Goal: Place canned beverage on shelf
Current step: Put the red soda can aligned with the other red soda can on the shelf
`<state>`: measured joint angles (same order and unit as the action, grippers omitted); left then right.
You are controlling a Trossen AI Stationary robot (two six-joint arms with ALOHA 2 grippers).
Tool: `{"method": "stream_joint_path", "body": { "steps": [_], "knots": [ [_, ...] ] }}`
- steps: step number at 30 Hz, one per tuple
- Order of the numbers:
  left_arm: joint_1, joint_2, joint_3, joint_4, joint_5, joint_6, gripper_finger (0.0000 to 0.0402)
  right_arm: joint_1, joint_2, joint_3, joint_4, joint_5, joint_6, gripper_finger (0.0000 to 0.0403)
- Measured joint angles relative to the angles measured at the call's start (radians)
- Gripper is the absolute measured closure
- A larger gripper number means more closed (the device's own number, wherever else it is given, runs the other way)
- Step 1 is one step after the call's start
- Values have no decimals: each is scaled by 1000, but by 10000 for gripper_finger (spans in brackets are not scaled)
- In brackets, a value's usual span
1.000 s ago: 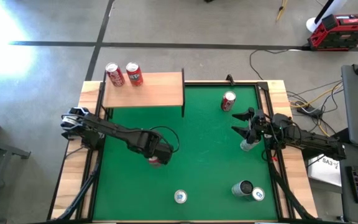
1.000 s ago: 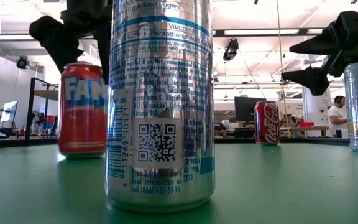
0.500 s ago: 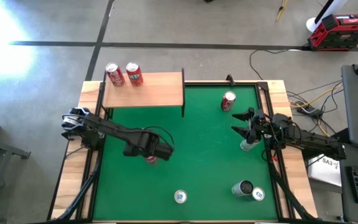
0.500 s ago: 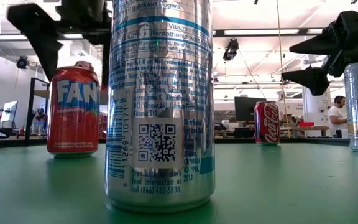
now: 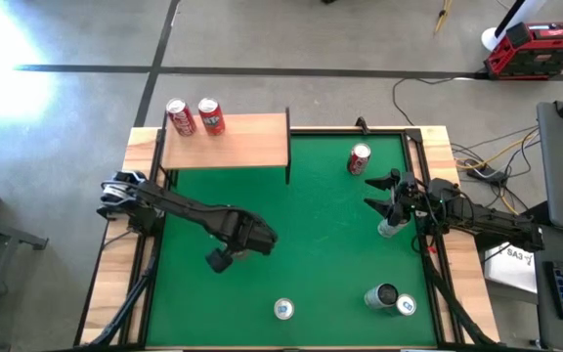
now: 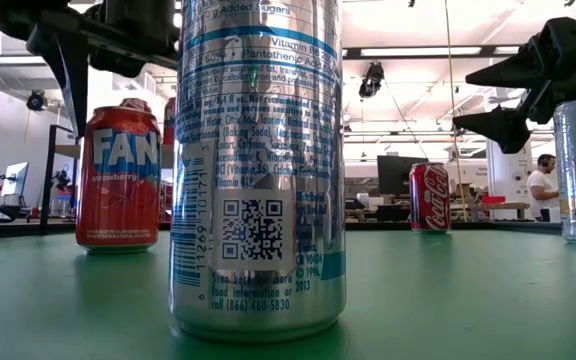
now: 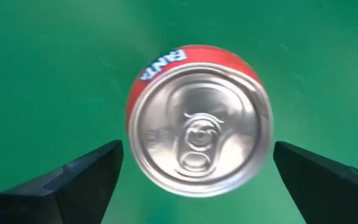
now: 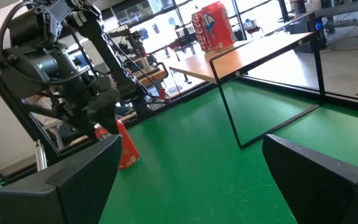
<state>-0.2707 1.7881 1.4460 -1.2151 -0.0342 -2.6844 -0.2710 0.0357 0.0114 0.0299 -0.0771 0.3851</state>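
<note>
A red Fanta can [image 7: 199, 121] stands upright on the green mat [image 5: 311, 254], left of the middle. My left gripper [image 7: 196, 149] hangs open straight above it, pointing down, one finger on each side of the can's top with a gap to both. In the high view this gripper [image 5: 238, 246] hides the can; the low view shows the can [image 6: 118, 180] below it. The light-wood shelf [image 5: 228, 140] stands at the far left with two red cans [image 5: 195, 116] at its far left corner. My right gripper [image 5: 379, 192] waits open and level at the right.
A red cola can [image 5: 359, 159] stands at the far right of the mat, and a silver can [image 5: 389, 228] below my right gripper. Near the front edge stand a silver can [image 5: 283, 309], which fills the low view [image 6: 258, 170], and two more [image 5: 394, 299].
My left gripper has rolled by about a quarter turn around its downward-pointing line while staying above the Fanta can. The can stands a little farther toward the table's left edge than a second ago, still upright on the mat.
</note>
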Motion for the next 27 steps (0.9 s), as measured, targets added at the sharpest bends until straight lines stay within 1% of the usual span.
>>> {"method": "stream_joint_path", "body": {
  "steps": [2,7,10,15,18,21,22,27],
  "knots": [
    [-1,13,0,-3,0,-51,4,0,0,0,0,0,0,21],
    [-1,42,-1,-39,0,-51,23,0,0,0,0,0,0,21],
    [-1,53,-1,-47,-1,-40,52,0,0,0,0,0,0,21],
    [-6,56,-1,-57,-4,0,118,0,0,0,0,0,0,21],
    [-10,56,-1,-58,-18,35,124,0,0,0,0,0,0,21],
    [-12,56,-1,-55,-37,113,124,0,0,0,0,0,0,21],
    [-13,56,-1,-53,-47,164,124,0,0,0,0,0,0,21],
    [-12,54,-1,-50,-102,494,124,0,0,0,0,0,0,21]
  ]
}}
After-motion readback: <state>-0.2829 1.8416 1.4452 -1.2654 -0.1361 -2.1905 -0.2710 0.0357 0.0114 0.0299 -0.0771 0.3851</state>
